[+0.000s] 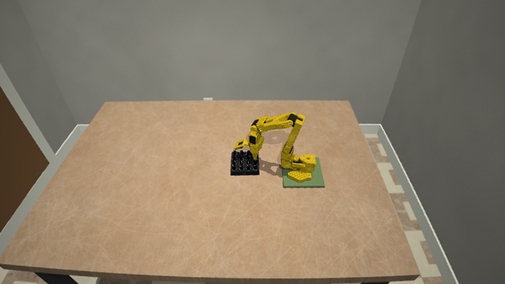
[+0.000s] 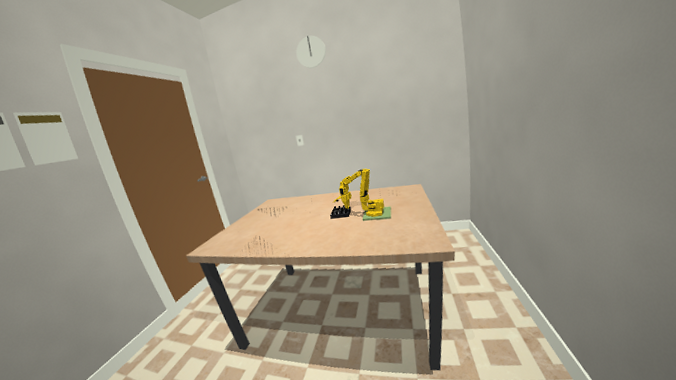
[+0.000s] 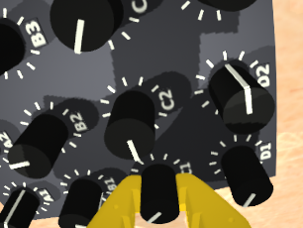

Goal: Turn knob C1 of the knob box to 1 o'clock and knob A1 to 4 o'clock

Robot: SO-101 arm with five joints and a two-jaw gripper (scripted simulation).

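The black knob box (image 1: 244, 165) (image 2: 339, 212) (image 3: 172, 47) lies on the table just left of the arm's base. In the wrist view my gripper (image 3: 160, 182) (image 1: 255, 156) is shut on knob C1 (image 3: 159, 198), one yellow finger on each side of it. The white pointer line of C1 points to the lower left of the picture. Knob A1 (image 3: 16, 210) stands at the lower left edge of the wrist view, two knobs to the left of C1, and nothing touches it. Knob B1 (image 3: 83, 204) stands between them.
Knobs C2 (image 3: 132, 125), B2, D1 (image 3: 247, 176) and D2 (image 3: 239, 94) stand close around the held knob. The arm's base sits on a green mat (image 1: 314, 181). The wooden table (image 1: 146, 193) (image 2: 301, 239) spreads wide around the box.
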